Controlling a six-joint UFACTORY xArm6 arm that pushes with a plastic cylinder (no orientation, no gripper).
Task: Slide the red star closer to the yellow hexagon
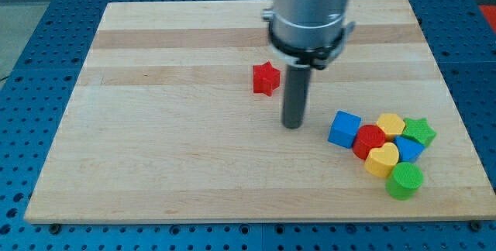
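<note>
The red star point(265, 78) lies near the desk point(155, 150) centre, well apart from the yellow hexagon point(391, 124) (in the cluster by the right edge). The tool, a bare rod with nothing to close, rests its tip point(292, 125) just below-right of the star. The approach step is in hand; next the tip must go around to the star's left side.

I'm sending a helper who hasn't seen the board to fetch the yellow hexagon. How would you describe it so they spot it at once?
Start at the wooden board and go to the tight cluster of blocks near the view's bottom right. The yellow hexagon sits at the cluster's top edge, between the red block and the green star. The other yellow block, lower down, is heart-shaped; this one is flat-sided.
</note>
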